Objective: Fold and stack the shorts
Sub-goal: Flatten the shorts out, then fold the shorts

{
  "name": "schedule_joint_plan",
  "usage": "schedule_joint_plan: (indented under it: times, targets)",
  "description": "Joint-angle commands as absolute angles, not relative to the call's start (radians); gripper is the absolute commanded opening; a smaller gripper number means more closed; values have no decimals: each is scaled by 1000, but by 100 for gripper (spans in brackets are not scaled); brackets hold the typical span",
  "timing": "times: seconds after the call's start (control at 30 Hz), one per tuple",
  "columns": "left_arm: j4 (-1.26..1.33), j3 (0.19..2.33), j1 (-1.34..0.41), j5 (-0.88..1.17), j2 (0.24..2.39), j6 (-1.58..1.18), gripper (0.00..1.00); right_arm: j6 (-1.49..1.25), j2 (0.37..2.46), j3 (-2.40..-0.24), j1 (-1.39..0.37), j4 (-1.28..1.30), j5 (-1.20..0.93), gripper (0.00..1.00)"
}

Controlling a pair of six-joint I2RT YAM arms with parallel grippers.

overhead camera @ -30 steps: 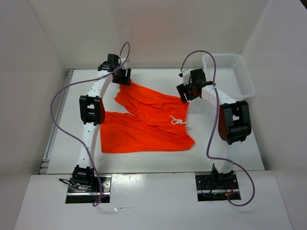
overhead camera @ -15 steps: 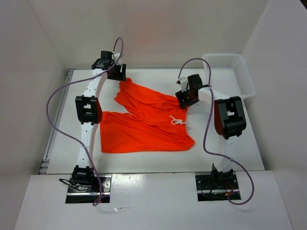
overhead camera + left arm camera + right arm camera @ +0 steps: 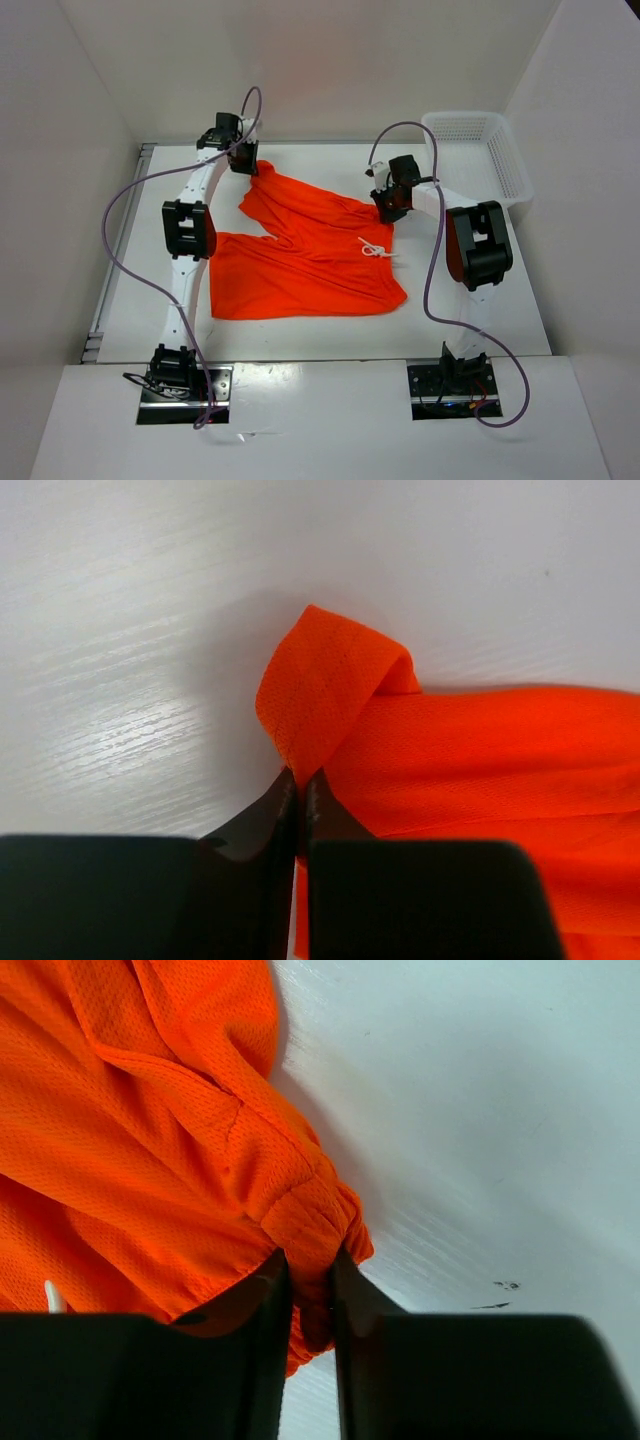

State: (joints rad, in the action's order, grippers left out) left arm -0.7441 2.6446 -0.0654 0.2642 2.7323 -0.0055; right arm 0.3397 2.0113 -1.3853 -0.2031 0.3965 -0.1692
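The bright orange shorts (image 3: pixel 305 250) lie spread on the white table, with a white drawstring (image 3: pixel 375 250) near their right side. My left gripper (image 3: pixel 247 163) is at the far left corner of the fabric, shut on a folded tip of the shorts (image 3: pixel 330 695). My right gripper (image 3: pixel 390 205) is at the far right corner, its jaws shut on the gathered waistband (image 3: pixel 310 1225) of the shorts. In both wrist views the pinched cloth bunches up between the black fingers (image 3: pixel 265 1300).
A white mesh basket (image 3: pixel 478 150) stands at the back right corner of the table. White walls close in the table on the left, back and right. Purple cables loop off both arms.
Both grippers have dropped onto the far corners of the shorts and closed on the fabric. The left gripper moved slightly toward the cloth; the right shifted a little toward the front.
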Motion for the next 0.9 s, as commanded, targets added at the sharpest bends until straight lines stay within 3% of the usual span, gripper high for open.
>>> schedule_joint_plan:
  times: [0.0,0.03,0.13,0.4,0.53,0.87]
  targets:
    - [-738,2706,-72,279,2747,0,0,374,2039,-1410,-206,387,-123,18]
    - [-738,2715,-72,269,2737,0,0,388,2039,-1422,-206,387,-111,10]
    - [-738,2726,-72,268,2683,0,0,403,2029,-1460,-206,387,-89,0]
    - [-816,2735,-72,278,2464,0,0,483,1935,-1597,-206,457,-77,0]
    - [-882,2555,-72,278,2315,0,0,573,1839,-1521,-228,505,-101,0]
    - [-956,1621,-115,218,1728,0,0,682,1553,-1207,-294,567,-152,0]
